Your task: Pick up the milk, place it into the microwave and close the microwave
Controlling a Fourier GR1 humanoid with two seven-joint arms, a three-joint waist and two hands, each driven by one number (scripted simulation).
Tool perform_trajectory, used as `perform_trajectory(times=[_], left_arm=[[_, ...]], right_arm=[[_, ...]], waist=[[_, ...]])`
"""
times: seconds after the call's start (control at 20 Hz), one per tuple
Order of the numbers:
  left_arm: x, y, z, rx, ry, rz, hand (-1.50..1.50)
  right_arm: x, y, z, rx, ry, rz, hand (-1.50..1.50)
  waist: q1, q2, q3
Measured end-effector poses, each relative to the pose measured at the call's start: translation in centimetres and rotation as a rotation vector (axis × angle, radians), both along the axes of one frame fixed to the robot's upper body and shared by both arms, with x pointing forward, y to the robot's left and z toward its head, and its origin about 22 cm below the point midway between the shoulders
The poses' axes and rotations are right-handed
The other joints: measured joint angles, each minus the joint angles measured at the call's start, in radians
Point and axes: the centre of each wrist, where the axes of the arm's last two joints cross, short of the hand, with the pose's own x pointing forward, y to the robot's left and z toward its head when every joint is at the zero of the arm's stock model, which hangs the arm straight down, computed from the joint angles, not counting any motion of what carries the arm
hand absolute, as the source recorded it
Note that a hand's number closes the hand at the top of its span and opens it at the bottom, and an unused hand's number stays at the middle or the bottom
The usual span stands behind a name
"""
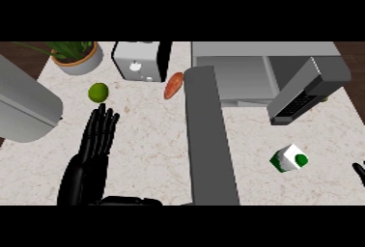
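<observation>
The black left hand (96,140) lies over the front left part of the pale marbled stone counter (149,144), its fingers straight and pointing toward the back edge, holding nothing. Of the black right hand (359,171) only fingertips show at the counter's right edge; whether it is open cannot be told. The small white-and-green milk carton (289,158) stands free near the front right corner. Behind it the grey metal microwave (242,72) sits at the back right, its door (303,91) swung open.
</observation>
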Motion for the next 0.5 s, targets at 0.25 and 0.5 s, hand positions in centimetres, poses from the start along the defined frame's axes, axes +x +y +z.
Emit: perform_trajectory(times=[0.25, 0.5], left_arm=[[-1.1, -2.3, -1.2, -0.007, 0.003, -0.006, -1.5], [-2.6, -3.6, -2.6, -0.012, 0.004, 0.002, -1.5]], right_arm=[[-1.4, -0.8, -2.7, -0.007, 0.028, -0.022, -1.5], [-1.1, -0.9, -5.3, -0.031, 0.036, -0.049, -1.5]], waist=[[0.003, 0.0, 0.0], [0.007, 0.001, 0.0]])
